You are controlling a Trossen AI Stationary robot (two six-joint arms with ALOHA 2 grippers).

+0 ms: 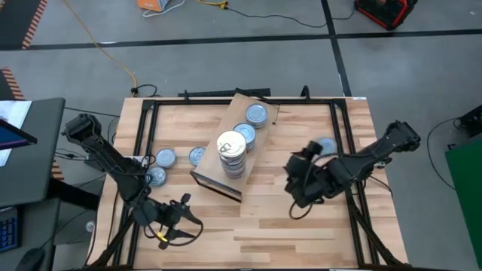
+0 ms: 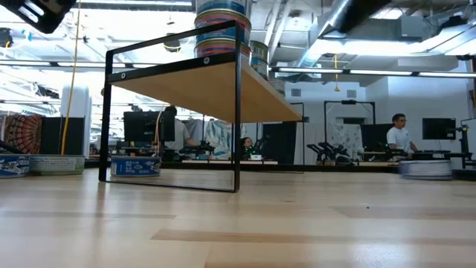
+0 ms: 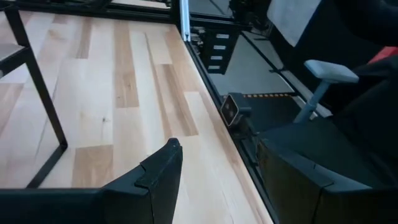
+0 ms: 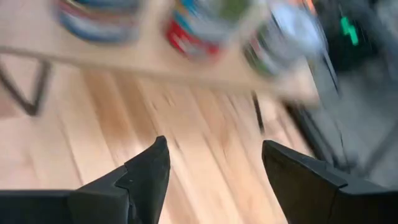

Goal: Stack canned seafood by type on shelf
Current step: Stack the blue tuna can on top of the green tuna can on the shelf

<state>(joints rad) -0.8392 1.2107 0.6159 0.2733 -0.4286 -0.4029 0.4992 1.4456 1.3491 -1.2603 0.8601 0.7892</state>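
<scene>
The slatted tabletop [image 1: 301, 226] carries the shelf [image 1: 218, 147], a light-wood board on a dark frame that sits skewed near the middle. On the shelf stands a tall stack of cans [image 1: 232, 154] topped by a pale pull-tab lid, and beyond it toward the far end lie two blue-grey topped cans [image 1: 256, 114], one just beside the other; how high these sit cannot be told from above.

So sorting looks partly done: the pale-lidded pile is well built, while the blue-grey group has only begun. Left to place are three loose cans [image 1: 165, 158] on the tabletop beside the shelf's left side, near the left arm, and one more can [image 1: 325, 144] on the right, just behind the right arm.

The right pincer [image 4: 214, 171] hovers between the shelf and that far can, its fingers spread apart and holding nothing. The left pincer [image 3: 221, 180] hangs near the tabletop's front left edge, well apart from every can, likewise spread and empty.
</scene>
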